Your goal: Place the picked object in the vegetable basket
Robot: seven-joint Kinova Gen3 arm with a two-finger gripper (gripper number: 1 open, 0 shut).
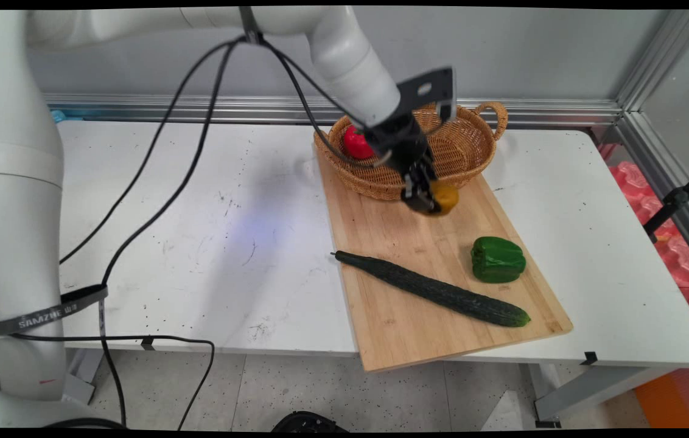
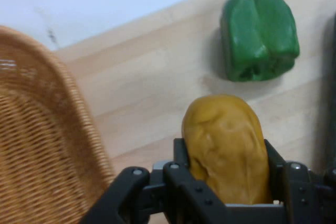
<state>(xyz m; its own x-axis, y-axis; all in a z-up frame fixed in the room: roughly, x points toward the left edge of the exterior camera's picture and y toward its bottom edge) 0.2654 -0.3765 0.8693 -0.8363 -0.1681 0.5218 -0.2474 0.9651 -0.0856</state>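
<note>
Hand view has the black two-finger gripper point(image 2: 226, 179) clamped on a lumpy yellow-orange potato-shaped piece point(image 2: 226, 145), held above the pale wooden cutting board point(image 2: 152, 82) just beside the woven wicker basket point(image 2: 42, 145). Inside that basket sits one red round piece point(image 1: 355, 143). On the board lie a green bell pepper point(image 1: 497, 260) and a long dark cucumber point(image 1: 436, 291).

The white arm point(image 1: 344, 55) is made of smooth rounded links. Black cables point(image 1: 198, 121) loop from it, and a grey strap lettered SAMZHE point(image 1: 46, 311) wraps one link. Behind the black gripper point(image 1: 425, 198) sits a black bracket plate point(image 1: 433, 91); silver pins point(image 2: 137, 172) dot its linkage.
</note>
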